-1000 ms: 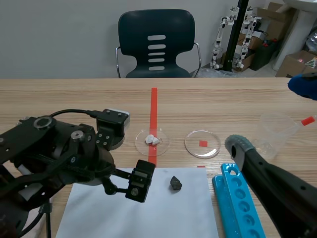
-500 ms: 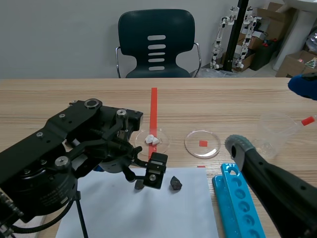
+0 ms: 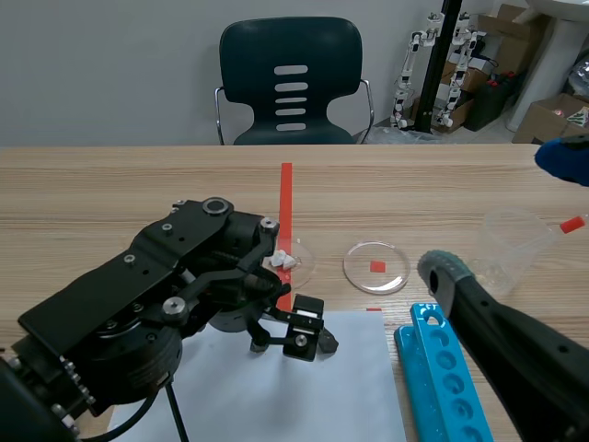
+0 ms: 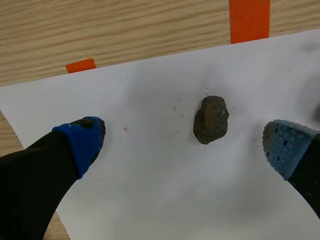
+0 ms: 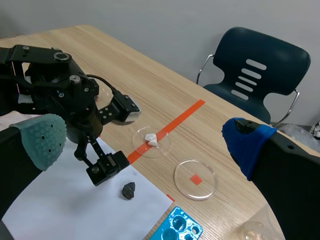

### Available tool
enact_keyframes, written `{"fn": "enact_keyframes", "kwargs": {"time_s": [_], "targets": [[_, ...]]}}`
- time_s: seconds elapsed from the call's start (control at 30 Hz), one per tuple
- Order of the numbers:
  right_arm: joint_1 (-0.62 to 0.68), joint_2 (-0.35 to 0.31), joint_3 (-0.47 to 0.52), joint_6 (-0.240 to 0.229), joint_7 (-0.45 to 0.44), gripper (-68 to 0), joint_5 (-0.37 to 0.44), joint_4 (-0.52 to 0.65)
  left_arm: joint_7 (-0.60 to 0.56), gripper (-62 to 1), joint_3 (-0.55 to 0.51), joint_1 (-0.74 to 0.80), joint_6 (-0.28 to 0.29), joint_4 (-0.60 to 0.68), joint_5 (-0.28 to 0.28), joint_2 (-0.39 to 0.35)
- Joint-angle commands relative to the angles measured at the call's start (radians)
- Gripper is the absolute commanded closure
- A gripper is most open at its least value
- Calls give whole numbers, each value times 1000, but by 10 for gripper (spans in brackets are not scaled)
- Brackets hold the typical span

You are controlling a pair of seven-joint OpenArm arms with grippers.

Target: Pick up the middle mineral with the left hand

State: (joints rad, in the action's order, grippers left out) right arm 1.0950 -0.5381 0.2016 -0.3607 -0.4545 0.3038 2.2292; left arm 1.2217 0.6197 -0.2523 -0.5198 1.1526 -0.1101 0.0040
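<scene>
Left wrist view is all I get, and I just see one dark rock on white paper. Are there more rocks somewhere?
Observer: Yes. Beyond your dark rock, white mineral pieces lie in a clear round dish on the red tape line.
Operator: Is there only one dish?
Observer: No, a second dish sits to its right in the scene view. It holds no rock; only a red square mark shows through it.
Operator: What's the other arm doing?
Observer: The right jaws stand open and hold nothing, on the table's right side, where a blue rack lies.
</scene>
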Motion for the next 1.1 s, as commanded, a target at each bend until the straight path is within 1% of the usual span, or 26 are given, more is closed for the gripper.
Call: {"fn": "enact_keyframes", "kwargs": {"time_s": [0.0,0.1,0.13,0.17,0.27,0.33,0.47,0.6,0.73,1.07], "targets": [[2,-4,7,0,-11,-679,14,12,-16,-623,5,-11,-18,2,0,14],[2,-4,7,0,-11,-679,14,12,-31,-623,5,-11,-46,-15,-2,22],[2,-4,7,0,-11,-679,14,12,-40,-623,5,-11,-47,-19,-2,23],[2,-4,7,0,-11,-679,14,12,-53,-623,5,-14,-56,-25,-21,24],[2,-4,7,0,-11,-679,14,12,-55,-623,5,-14,-84,-26,-36,24],[2,-4,7,0,-11,-679,14,12,-59,-623,5,-14,-92,-26,-50,24],[2,-4,7,0,-11,-679,14,12,-74,-623,5,-14,-98,-26,-75,23],[2,-4,7,0,-11,-679,14,12,-77,-623,5,-14,-98,-26,-112,23],[2,-4,7,0,-11,-679,14,12,-82,-623,5,-14,-98,-27,-134,23],[2,-4,7,0,-11,-679,14,12,-107,-623,-13,-14,-98,-28,-141,23]]}}
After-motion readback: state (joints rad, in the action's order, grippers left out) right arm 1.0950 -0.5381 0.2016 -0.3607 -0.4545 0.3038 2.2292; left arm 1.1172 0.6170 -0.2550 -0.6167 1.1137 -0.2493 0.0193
